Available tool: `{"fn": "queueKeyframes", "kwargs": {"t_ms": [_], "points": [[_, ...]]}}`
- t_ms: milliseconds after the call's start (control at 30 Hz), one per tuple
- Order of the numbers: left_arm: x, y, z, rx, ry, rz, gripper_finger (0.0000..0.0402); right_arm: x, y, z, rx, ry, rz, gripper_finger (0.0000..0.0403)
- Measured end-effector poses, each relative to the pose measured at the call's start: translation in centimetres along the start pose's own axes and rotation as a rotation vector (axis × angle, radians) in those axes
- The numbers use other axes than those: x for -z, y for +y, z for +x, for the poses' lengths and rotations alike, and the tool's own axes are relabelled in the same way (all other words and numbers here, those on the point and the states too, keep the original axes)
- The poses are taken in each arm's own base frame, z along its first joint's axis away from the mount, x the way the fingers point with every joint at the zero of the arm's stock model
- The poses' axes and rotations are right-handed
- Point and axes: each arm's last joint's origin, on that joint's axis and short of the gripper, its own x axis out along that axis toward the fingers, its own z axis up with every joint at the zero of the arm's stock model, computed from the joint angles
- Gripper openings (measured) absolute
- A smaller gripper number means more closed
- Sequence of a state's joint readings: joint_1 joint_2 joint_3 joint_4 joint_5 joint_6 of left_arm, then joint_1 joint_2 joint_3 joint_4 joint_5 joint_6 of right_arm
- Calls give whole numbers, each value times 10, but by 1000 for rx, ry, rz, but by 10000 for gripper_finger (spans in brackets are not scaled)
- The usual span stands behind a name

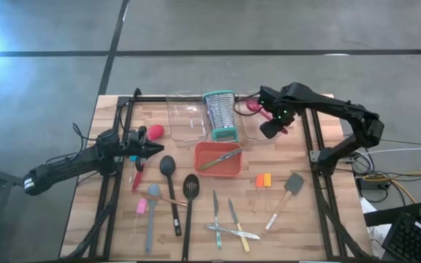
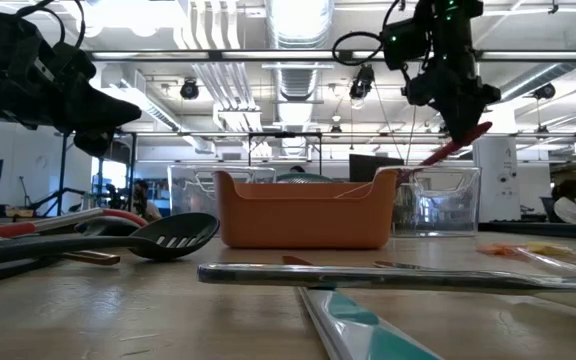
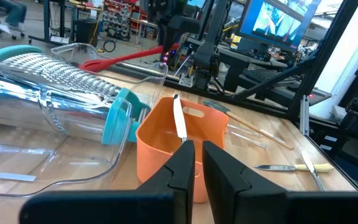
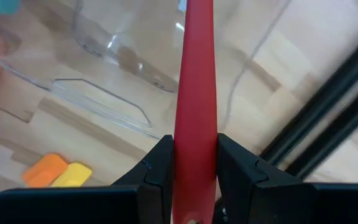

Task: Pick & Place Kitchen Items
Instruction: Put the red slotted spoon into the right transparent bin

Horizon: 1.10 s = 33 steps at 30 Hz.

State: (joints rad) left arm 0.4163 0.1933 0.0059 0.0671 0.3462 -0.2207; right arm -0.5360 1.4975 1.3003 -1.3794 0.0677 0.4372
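My right gripper [image 1: 272, 128] hangs over the right clear bin [image 1: 248, 123] at the table's far side, shut on a red utensil [image 3: 126, 57]. The utensil's broad end [image 1: 253, 107] is above the bin. My left gripper [image 1: 152, 148] waits shut and level at the table's left, above another red utensil [image 1: 156, 131] that lies on the wood. Black spoon [image 1: 168, 168], slotted turner [image 1: 191, 186], grey spatula [image 1: 293, 184], orange-handled tools [image 1: 263, 180] and small knives [image 1: 232, 223] lie flat on the near half of the table. My right gripper pinches the red utensil's handle [image 4: 194, 124] between its two fingers [image 4: 160, 162], coming from above and pointing down. The fingers lie across the handle. The utensil is lifted clear and slants down from the fingers [image 2: 446, 148], broad end lower, above the bin.
A steel grater with teal rims [image 1: 220, 113] lies between the two clear bins; the left bin [image 1: 187, 120] is beside it. The orange tray [image 1: 200, 150] in front of the grater holds a slim utensil [image 1: 221, 158]. Black frame rails [image 1: 309, 146] run along both sides.
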Motion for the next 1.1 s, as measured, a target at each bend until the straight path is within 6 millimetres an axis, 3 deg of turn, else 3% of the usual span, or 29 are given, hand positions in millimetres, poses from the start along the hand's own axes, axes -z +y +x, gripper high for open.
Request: {"fn": "queueKeyframes", "kwargs": {"t_ms": [600,900,1100], "points": [[0,0,0,0,0,0,39,-44,15,55,5,125,-18,81],[0,0,0,0,0,0,35,-55,4,61,-4,110,21,82],[0,0,0,0,0,0,39,-53,4,57,-9,97,23,180]]}}
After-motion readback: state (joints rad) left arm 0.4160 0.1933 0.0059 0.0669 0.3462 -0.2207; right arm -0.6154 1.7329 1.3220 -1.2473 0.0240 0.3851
